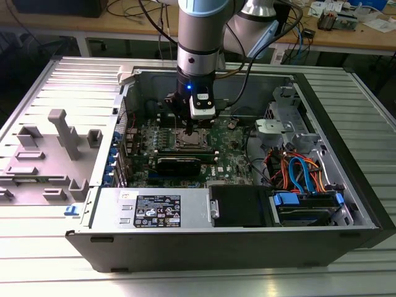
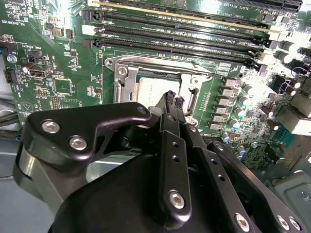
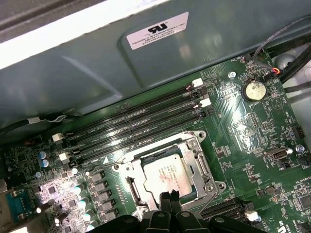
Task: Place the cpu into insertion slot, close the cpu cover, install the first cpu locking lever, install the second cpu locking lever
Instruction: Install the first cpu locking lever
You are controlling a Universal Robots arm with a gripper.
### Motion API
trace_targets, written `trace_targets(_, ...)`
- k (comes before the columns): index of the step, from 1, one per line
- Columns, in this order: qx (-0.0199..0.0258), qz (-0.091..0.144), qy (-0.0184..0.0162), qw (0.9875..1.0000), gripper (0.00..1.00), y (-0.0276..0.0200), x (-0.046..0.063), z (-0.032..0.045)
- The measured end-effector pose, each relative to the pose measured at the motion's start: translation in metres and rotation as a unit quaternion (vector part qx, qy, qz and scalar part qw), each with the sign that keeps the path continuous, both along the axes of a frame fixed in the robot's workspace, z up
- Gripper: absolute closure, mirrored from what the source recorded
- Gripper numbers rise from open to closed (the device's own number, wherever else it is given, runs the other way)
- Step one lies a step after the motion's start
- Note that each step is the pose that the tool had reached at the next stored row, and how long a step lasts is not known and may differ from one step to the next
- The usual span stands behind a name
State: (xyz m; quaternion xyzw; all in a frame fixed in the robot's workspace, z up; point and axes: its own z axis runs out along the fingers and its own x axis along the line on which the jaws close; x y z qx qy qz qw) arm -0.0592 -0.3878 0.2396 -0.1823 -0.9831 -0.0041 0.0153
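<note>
The cpu (image 3: 167,175) (image 2: 151,87) lies flat in the insertion slot (image 1: 189,141) on the green motherboard, silver top up. The cpu cover (image 3: 200,165) (image 2: 125,80), a shiny metal frame, lies down around it with the chip showing through its window. My gripper (image 1: 187,129) (image 2: 174,99) (image 3: 170,196) hangs just above one edge of the socket. Its black fingertips (image 2: 170,96) are together with nothing between them. Whether they touch the cover or a lever I cannot tell.
Long black memory slots (image 3: 136,126) (image 2: 184,34) run beside the socket, with the grey case wall (image 3: 97,73) beyond them. In the exterior view a power supply (image 1: 154,207), a drive cage (image 1: 281,133) and coloured cables (image 1: 297,170) crowd the case. Grey fixtures (image 1: 62,133) stand outside it.
</note>
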Motion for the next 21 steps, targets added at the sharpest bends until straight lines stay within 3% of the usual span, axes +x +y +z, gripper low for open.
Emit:
trace_targets(7, 0.0000, 0.016, 0.0000, 0.9999, 0.89, 0.0000, 0.0000, 0.0000)
trace_targets(11, 0.0000, 0.064, 0.0000, 0.9980, 0.89, 0.0000, 0.0000, 0.0000)
trace_targets(13, 0.0000, 0.077, 0.0000, 0.9970, 0.89, 0.0000, 0.0000, 0.0010)
trace_targets(19, 0.0002, 0.090, -0.0001, 0.9960, 0.89, 0.0001, -0.0003, 0.0088)
trace_targets(21, -0.0003, 0.091, -0.0028, 0.9958, 0.89, 0.0000, -0.0006, 0.0090)
